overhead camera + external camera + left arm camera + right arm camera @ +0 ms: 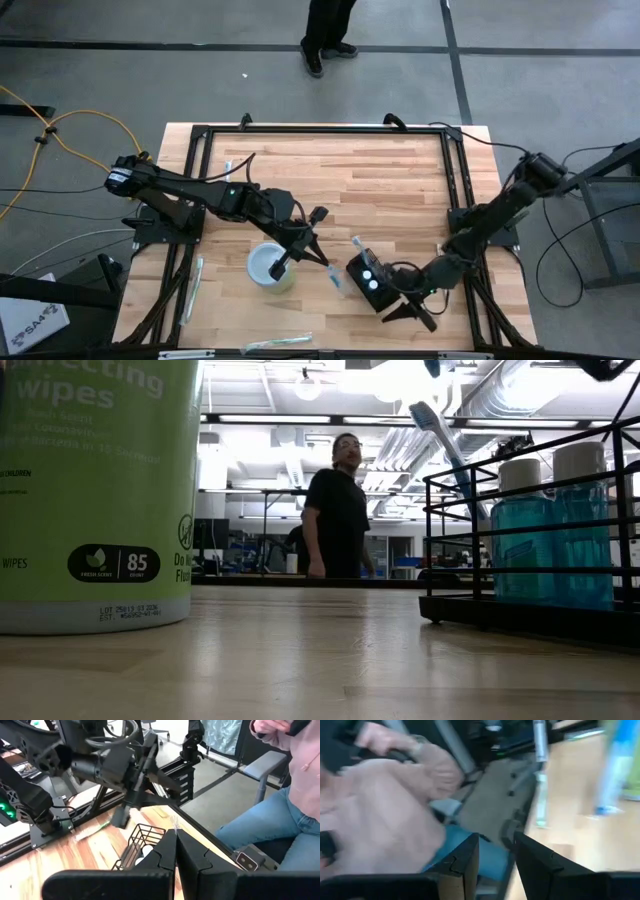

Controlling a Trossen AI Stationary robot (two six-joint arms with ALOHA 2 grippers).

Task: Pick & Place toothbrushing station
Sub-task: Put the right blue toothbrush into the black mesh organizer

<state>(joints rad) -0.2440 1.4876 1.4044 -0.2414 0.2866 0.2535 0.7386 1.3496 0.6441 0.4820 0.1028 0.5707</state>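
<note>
Near the front edge of the wooden table, right of its middle, the toothbrushing station was seen from above as a small black holder with two pale round tops showing in it. In the low view it was shown as a black wire rack carrying two blue bottles with white caps. The right gripper was found in the air well above the table, pointing away from the station, and its fingers were parted by a narrow gap, with nothing seen between them. The station was therefore judged as not yet grasped. The left gripper was held near the green wipes canister, and its fingers were pressed together; a toothbrush lay between canister and station, but it could not be told whether it was held. A person stood beyond the far side of the table. If the fingers were closed at a corner only, the light rack could be pushed aside or tipped, and the bottles could fall out. The left arm, being near, could also be struck.
</note>
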